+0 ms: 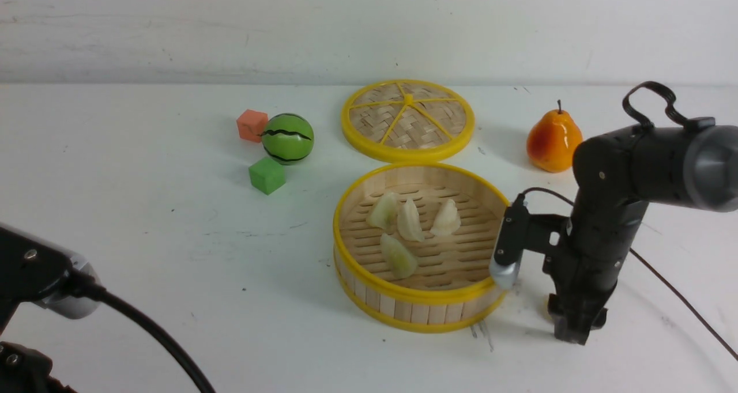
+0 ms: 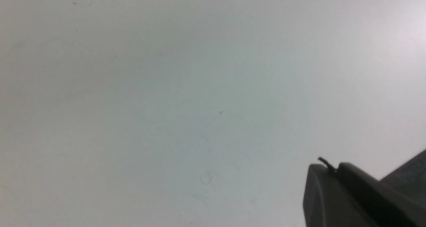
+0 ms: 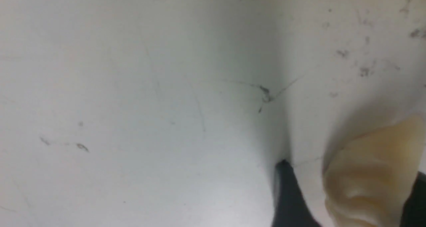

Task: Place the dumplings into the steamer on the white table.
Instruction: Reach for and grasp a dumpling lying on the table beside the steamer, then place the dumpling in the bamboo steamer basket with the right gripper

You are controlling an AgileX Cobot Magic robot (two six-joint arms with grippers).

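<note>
Dumplings, four of them, lie inside the steamer; a fifth dumpling sits on the white worktop just right of it. The right hand stands down around that dumpling, jaws apart, a sliver of gap at one finger. The left hand is closed, over bare worktop far left.

Four dumplings in steamer, fifth dumpling outside

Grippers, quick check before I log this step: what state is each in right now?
Left gripper: shut, nothing seen in it.
Right gripper: open, jaws straddling a cream dumpling on the white table, not clamped yet.
</note>
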